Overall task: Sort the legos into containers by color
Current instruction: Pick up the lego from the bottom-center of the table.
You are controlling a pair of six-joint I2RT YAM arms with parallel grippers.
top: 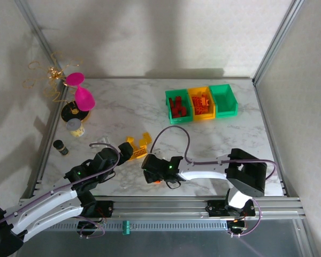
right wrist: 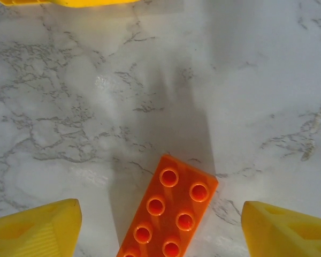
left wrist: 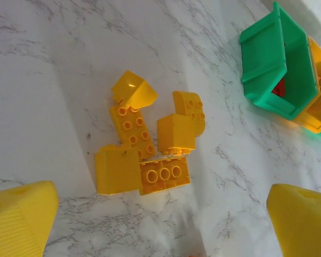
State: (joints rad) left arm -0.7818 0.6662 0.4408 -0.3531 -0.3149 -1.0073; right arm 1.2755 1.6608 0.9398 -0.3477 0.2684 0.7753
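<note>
A cluster of several yellow legos lies on the marble table, also seen from above as yellow legos. My left gripper hangs open just short of them, its yellow fingers wide apart with nothing between. An orange lego lies studs up between the open fingers of my right gripper, with a gap on each side. The containers stand at the back right: the left green bin holds red legos, the yellow bin orange ones.
Pink cups stand at the back left with a small white cup and a dark bottle in front of them. Metal frame posts line both sides. The right green bin looks empty.
</note>
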